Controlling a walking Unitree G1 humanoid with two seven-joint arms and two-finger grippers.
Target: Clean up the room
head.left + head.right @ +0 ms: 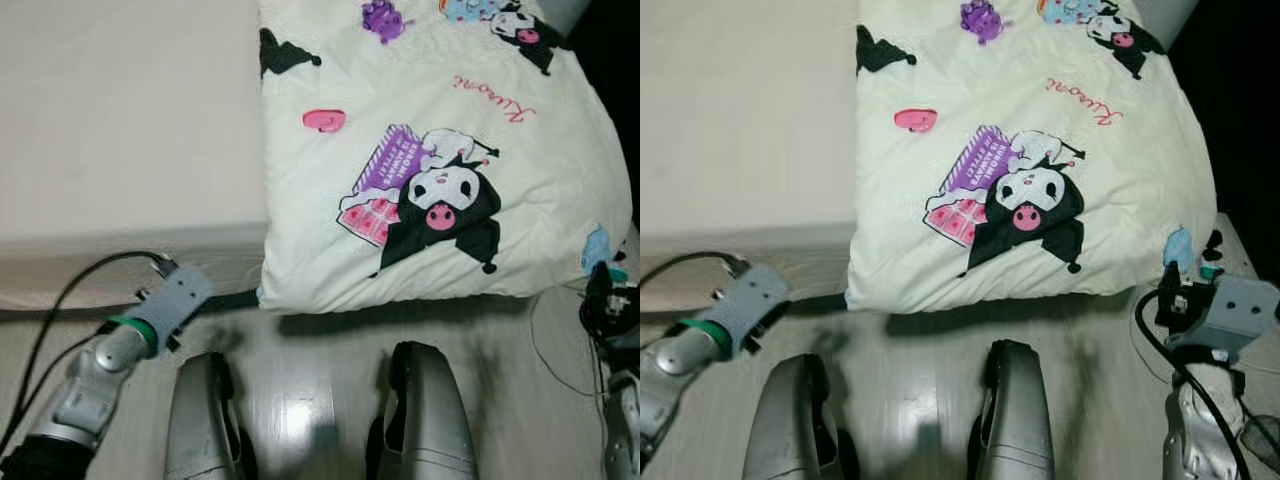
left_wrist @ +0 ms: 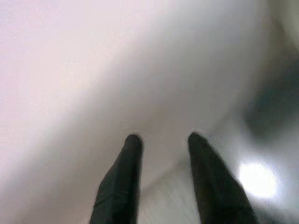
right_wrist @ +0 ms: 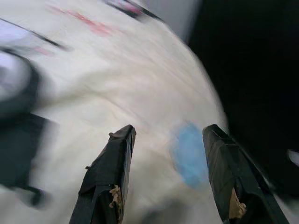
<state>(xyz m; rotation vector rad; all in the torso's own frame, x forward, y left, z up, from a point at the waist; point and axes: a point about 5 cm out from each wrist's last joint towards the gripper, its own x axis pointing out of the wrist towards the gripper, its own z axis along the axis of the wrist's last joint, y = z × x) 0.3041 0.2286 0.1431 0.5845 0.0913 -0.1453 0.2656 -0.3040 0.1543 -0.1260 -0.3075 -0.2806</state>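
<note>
A cream quilt (image 1: 430,180) printed with black-and-white cartoon figures lies over the right part of the bed, its near edge hanging over the bed's front. The bare beige mattress (image 1: 120,120) shows to its left. My left arm (image 1: 110,350) reaches to the bed's front edge, just left of the quilt's corner. In the left wrist view, my left gripper (image 2: 164,137) is open and holds nothing, close to the pale mattress side. My right arm (image 1: 1225,315) is by the quilt's near right corner. My right gripper (image 3: 169,128) is open, pointing at the quilt beside a blue print (image 3: 187,151).
I stand on a pale wooden floor (image 1: 310,370) right against the bed, with my two silver legs (image 1: 205,410) below. A thin cable (image 1: 555,350) trails on the floor at the right. The space to the right of the bed (image 1: 1240,100) is dark.
</note>
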